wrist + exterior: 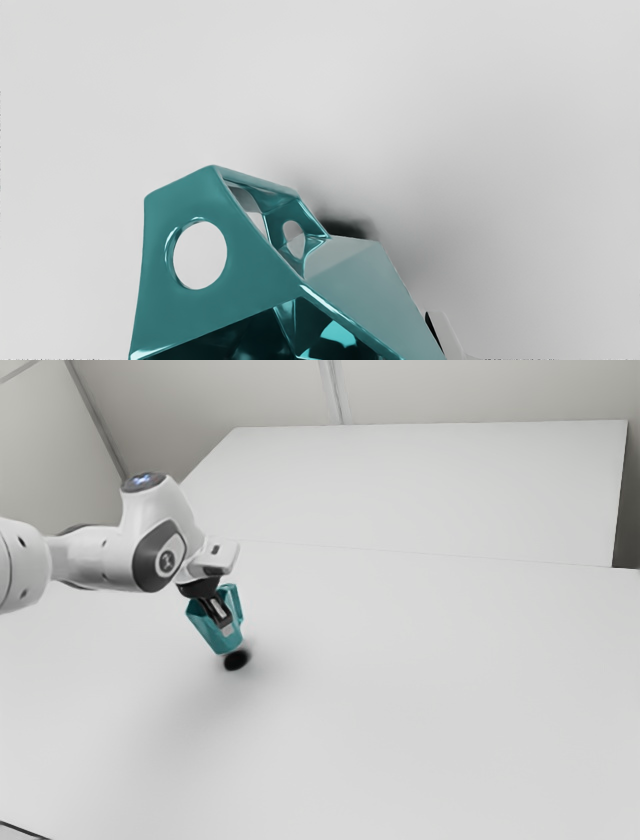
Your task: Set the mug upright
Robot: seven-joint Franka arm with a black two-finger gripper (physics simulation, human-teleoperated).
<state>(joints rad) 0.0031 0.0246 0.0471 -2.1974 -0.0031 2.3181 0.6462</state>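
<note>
My gripper pinches the teal mug w/ 2 fingers, tilted just above the white table; prob. light, stiff & slick, it's best held firmly by its side wall, clear of the handle.

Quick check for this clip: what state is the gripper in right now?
Gripper: closed on the teal mug, holding it tilted.
</note>
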